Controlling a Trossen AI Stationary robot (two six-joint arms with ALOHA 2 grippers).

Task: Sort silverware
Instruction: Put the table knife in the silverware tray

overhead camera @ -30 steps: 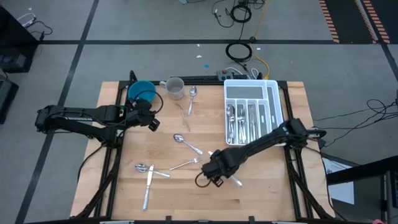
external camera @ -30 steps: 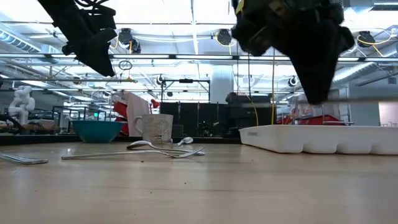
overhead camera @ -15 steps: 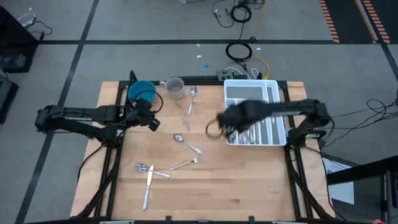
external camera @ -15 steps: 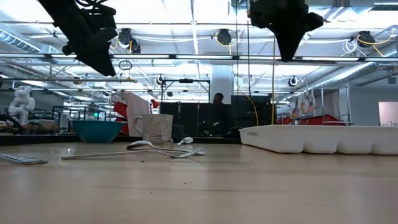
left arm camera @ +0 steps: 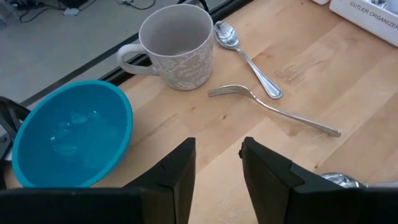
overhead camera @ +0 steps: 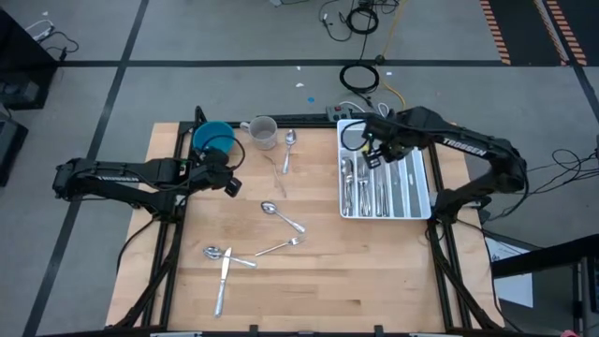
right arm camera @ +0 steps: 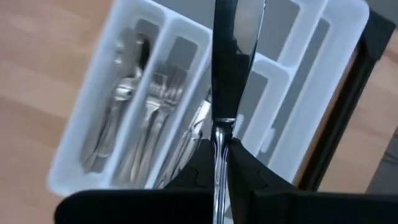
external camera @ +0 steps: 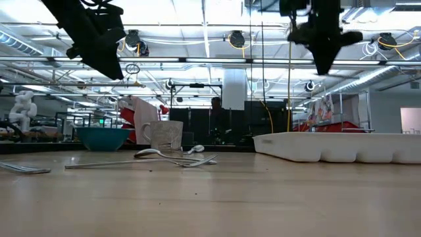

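The right hand (overhead camera: 377,150) hangs above the white cutlery tray (overhead camera: 418,168), pinching a table knife (right arm camera: 227,68) between its fingers. Spoons and forks (overhead camera: 362,184) lie in two of the tray's compartments. More silverware (overhead camera: 281,217) lies loose on the wooden counter (overhead camera: 309,281). The left hand (left arm camera: 216,163), fingers spread, hovers near a blue bowl (left arm camera: 68,138) and mug (left arm camera: 176,43)

Both arms were dark, almost black, made of slim jointed segments. The right arm (overhead camera: 468,148) carried white lettering on its upper link. The left gripper (left arm camera: 214,171) had two flat, wide black fingers with angular edges.
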